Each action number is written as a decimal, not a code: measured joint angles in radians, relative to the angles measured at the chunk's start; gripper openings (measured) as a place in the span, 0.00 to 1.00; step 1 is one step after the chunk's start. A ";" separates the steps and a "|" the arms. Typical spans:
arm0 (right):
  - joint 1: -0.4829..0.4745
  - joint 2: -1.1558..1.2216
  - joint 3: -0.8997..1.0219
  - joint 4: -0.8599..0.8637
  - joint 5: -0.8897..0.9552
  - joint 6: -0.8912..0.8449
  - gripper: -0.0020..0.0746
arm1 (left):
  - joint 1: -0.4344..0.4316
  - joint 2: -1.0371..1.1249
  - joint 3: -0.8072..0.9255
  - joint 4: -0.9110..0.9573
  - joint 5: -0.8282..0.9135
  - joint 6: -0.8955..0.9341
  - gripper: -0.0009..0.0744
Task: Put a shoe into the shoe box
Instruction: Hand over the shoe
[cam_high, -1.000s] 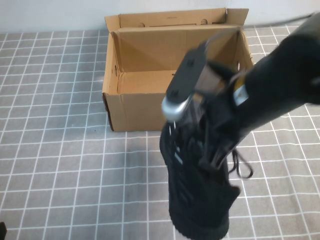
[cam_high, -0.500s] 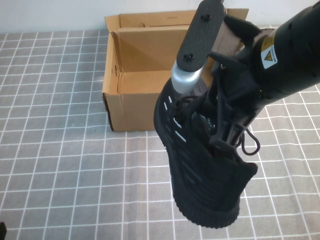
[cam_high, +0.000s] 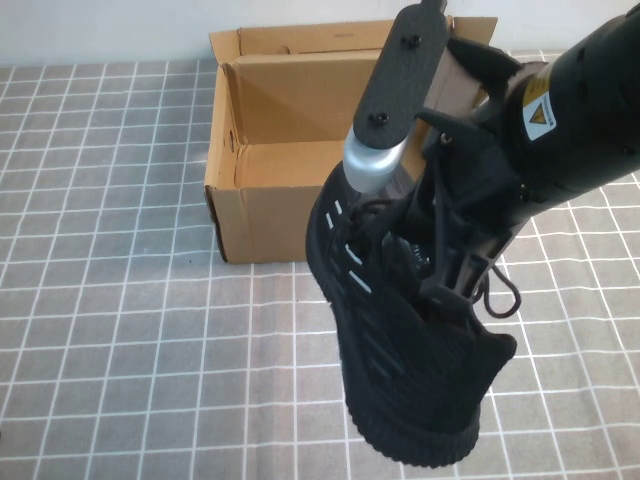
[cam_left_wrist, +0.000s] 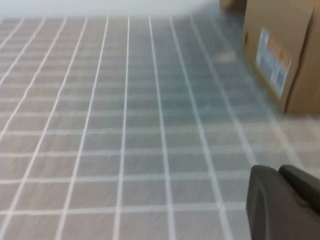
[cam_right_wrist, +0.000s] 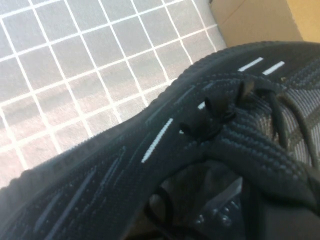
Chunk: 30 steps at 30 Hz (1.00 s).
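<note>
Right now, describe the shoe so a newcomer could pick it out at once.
Start at the open brown shoe box at the far middle of the grey tiled table. Just in front of its near right corner, the right gripper holds the shoe up in the air, heel hanging toward the camera. It is the only black mesh thing with white dash marks. The left gripper sits apart, low over bare tiles.

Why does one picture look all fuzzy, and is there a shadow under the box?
The left wrist view is soft and hazy, so the shoe box and the left tool look smeared. The high view is sharp: the right tool holds the shoe, and only a faint shadow lies before the box. The right wrist view is so close that nearby parts blur.
</note>
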 joint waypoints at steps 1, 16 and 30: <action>0.000 0.000 0.000 0.000 0.000 0.007 0.06 | 0.000 0.000 0.000 -0.016 -0.031 -0.027 0.01; 0.000 0.004 -0.028 0.012 0.000 0.104 0.06 | 0.000 0.000 -0.072 -0.141 -0.163 -0.377 0.01; 0.000 0.215 -0.365 -0.024 0.123 0.222 0.06 | -0.070 0.490 -0.652 -0.321 0.294 0.169 0.01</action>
